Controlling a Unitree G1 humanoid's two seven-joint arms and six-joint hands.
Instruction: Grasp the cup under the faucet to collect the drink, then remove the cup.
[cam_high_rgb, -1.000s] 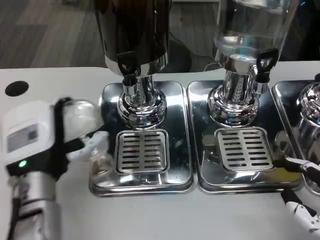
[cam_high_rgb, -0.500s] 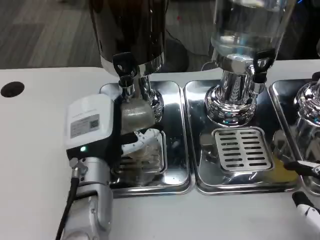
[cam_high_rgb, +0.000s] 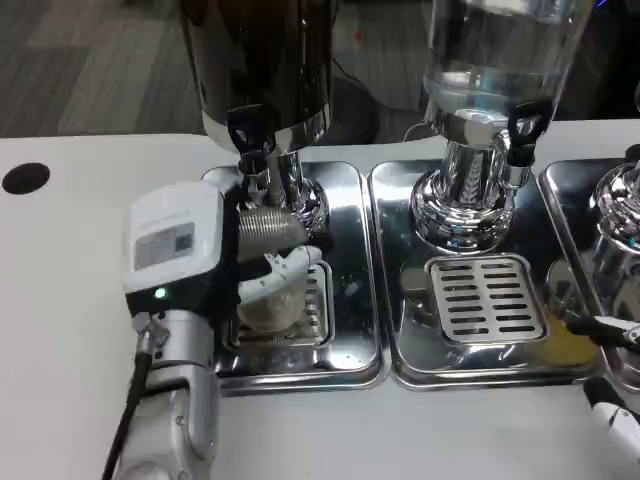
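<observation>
Left hand (cam_high_rgb: 205, 255), white-backed with a green light glowing on its lower edge, is reaching in from the left over the left steel tray and gripping a clear ribbed plastic cup (cam_high_rgb: 270, 270), white and black fingers wrapping round the cup's front. The cup is standing upright on the slotted steel grate (cam_high_rgb: 318, 305) of the left-hand polished steel drip tray (cam_high_rgb: 350, 260), directly under the black-handled faucet (cam_high_rgb: 248, 135) of the dark-bodied drink dispenser (cam_high_rgb: 265, 60); whether liquid is running cannot be told. The silver left forearm (cam_high_rgb: 175, 410) is trailing down toward the bench's front edge, a black cable running along its left side. Right hand (cam_high_rgb: 615, 385) is lying at the bench's front right corner, just a few white and black fingers in frame, apart and holding nothing, near the right edge of the middle tray. The middle steel drip tray (cam_high_rgb: 400, 330) is carrying its own slotted grate (cam_high_rgb: 485, 297) and the chrome pedestal of a clear-tanked dispenser (cam_high_rgb: 495, 60) with a black tap lever. A yellowish patch (cam_high_rgb: 565, 345) is showing at that tray's front right corner. A third chrome pedestal (cam_high_rgb: 620, 215) is standing at the right edge. A dark round hole (cam_high_rgb: 25, 178) is sitting in the white bench (cam_high_rgb: 60, 300) near its left edge.
</observation>
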